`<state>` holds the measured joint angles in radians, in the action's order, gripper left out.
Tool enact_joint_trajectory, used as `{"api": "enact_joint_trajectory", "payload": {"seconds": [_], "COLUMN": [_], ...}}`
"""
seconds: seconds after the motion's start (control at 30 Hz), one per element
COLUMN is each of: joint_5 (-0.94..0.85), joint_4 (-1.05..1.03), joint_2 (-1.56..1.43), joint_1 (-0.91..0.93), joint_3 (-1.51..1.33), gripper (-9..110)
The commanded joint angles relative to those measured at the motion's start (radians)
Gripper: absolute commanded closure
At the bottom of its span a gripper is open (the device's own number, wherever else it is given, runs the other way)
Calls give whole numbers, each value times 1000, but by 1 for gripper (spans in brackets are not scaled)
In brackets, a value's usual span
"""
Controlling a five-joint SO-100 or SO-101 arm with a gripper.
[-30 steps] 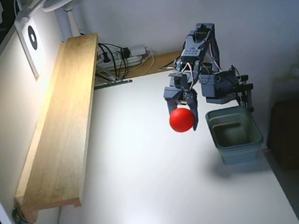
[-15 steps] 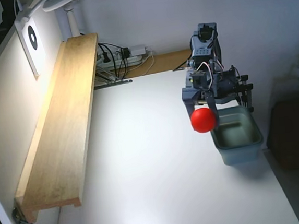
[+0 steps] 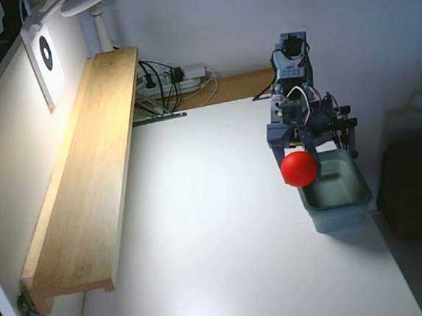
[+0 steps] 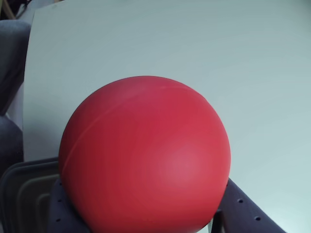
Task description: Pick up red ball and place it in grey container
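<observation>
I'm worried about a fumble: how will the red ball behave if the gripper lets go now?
Probably rolls: the red ball is a smooth sphere with only a faint seam. It looks light, carried by the gripper without visible strain. It hangs over the grey container near rim, so it might bounce off.

In the fixed view, the smooth red ball (image 3: 299, 169) hangs over the left rim of the grey-green rectangular plastic tub (image 3: 341, 209).
</observation>
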<state>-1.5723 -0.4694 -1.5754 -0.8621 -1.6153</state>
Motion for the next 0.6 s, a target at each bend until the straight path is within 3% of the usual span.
{"api": "enact_joint_trajectory", "payload": {"seconds": [0.0, 0.57], "joint_5": [2, 2], "joint_4": [-23, -36], "joint_2": [-125, -202], "joint_1": [-14, -66], "joint_3": [-19, -83], "gripper": [78, 78]}}
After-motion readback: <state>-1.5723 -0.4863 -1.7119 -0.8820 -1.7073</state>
